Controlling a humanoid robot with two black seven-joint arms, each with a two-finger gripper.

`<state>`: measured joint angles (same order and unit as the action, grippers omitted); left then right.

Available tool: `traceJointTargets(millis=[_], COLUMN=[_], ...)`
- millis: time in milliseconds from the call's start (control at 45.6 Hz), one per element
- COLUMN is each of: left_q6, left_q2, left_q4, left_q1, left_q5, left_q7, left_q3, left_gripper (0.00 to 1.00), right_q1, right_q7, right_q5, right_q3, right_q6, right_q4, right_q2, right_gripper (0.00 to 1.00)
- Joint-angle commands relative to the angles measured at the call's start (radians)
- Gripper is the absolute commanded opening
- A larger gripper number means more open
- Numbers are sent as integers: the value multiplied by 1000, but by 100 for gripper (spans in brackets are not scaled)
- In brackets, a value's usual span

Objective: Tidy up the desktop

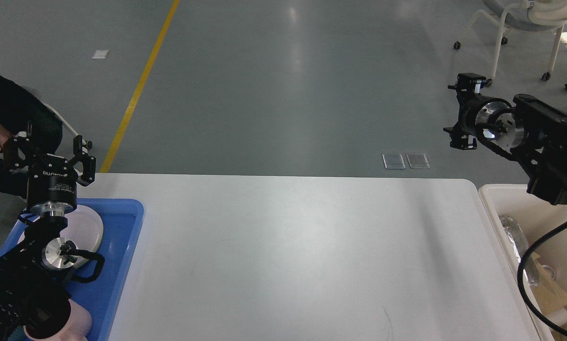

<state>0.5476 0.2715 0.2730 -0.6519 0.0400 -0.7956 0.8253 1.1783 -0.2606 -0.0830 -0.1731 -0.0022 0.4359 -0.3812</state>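
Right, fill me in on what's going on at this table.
A two-armed robot is tidying the desktop, and nothing lies on its white surface. The left gripper is open and empty above the blue tray, which holds a white plate and a pink cup. The right gripper hangs above the table's far right corner, holding nothing visible. The cream bin holds foil and paper scraps.

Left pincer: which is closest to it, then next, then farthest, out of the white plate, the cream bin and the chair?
From the left pincer:
1. White plate, just below it in the blue tray.
2. Cream bin, across the desktop on the right.
3. Chair, far off at top right.
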Motion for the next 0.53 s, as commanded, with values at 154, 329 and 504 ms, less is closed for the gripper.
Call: traceJointTargets(millis=[154,329,504], left_q6=[0,0,0], left_q2=[0,0,0], left_q4=[0,0,0], left_q1=[0,0,0], left_q5=[0,0,0], left_q7=[1,1,1], left_q3=[0,0,0], left_gripper=[97,97,97], right_q1=[-97,-118,-161], right_q7=[7,92,234], right_q5=[0,-1,0], right_q3=[-271,-362,-416], right_q6=[1,-1,-1], right_q4=[0,-2,0], right_q2=[113,150,205], right_gripper=[100,100,100])
